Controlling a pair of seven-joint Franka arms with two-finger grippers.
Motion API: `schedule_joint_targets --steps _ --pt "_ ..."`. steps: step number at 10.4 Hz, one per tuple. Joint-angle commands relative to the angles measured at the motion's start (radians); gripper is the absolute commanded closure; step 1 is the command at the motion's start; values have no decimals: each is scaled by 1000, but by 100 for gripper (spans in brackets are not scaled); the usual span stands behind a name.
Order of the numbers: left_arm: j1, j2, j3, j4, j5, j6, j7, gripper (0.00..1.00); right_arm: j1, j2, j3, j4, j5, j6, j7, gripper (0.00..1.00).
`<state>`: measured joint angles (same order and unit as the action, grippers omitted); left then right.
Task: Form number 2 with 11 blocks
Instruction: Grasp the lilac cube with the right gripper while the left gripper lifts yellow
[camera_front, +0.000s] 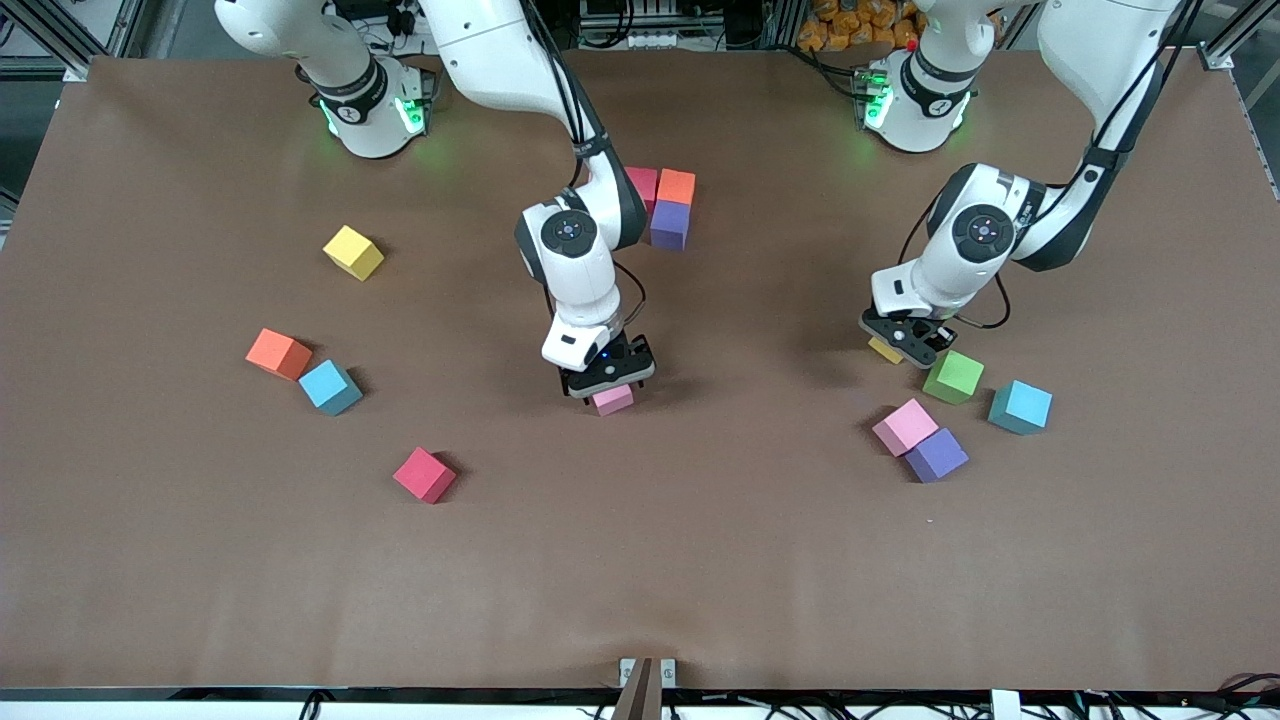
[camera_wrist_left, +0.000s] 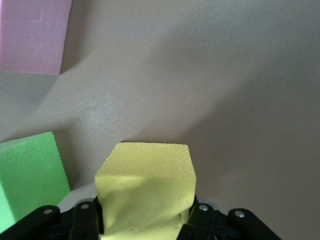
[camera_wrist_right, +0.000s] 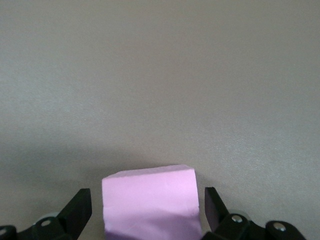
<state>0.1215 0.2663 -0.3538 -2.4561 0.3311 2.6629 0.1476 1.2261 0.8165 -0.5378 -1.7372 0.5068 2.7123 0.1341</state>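
Note:
My left gripper (camera_front: 893, 350) is down at the table toward the left arm's end, shut on a yellow block (camera_front: 884, 350) (camera_wrist_left: 145, 175) whose foam is squeezed between the fingers (camera_wrist_left: 200, 216). A green block (camera_front: 953, 377) (camera_wrist_left: 30, 175) sits right beside it. My right gripper (camera_front: 610, 392) (camera_wrist_right: 148, 212) is low over the middle of the table, open, with a pink block (camera_front: 613, 400) (camera_wrist_right: 148, 202) between its fingers, not touched. No whole number 2 shows. Pink (camera_front: 642, 185), orange (camera_front: 677, 186) and purple (camera_front: 670, 225) blocks touch in a cluster close to the robots.
Loose blocks toward the left arm's end: teal (camera_front: 1020, 407), pink (camera_front: 905, 427) (camera_wrist_left: 32, 35), purple (camera_front: 936, 455). Toward the right arm's end lie yellow (camera_front: 353, 252), orange (camera_front: 279, 354), teal (camera_front: 330, 387) and red (camera_front: 424, 475) blocks. The brown table (camera_front: 640, 580) is bare near the front camera.

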Motion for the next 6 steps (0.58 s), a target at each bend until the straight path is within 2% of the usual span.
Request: schedule_joint_targets --steps 1,2,3,4,6 --pt "-61 5 -5 17 31 5 -173 77 -34 0 15 25 -2 -3 -71 67" --pt "-85 2 -10 25 29 5 -227 77 -39 -2 16 25 -2 -8 -80 80" --pt "-95 4 -34 34 28 3 -287 77 -43 -6 15 25 -1 -12 -82 88" --pt "-103 7 -69 41 26 2 -357 77 -59 -20 13 30 -1 -44 -96 90" --pt "-153 22 -77 80 19 -6 -457 77 -83 -55 -2 57 -2 -172 -168 91"
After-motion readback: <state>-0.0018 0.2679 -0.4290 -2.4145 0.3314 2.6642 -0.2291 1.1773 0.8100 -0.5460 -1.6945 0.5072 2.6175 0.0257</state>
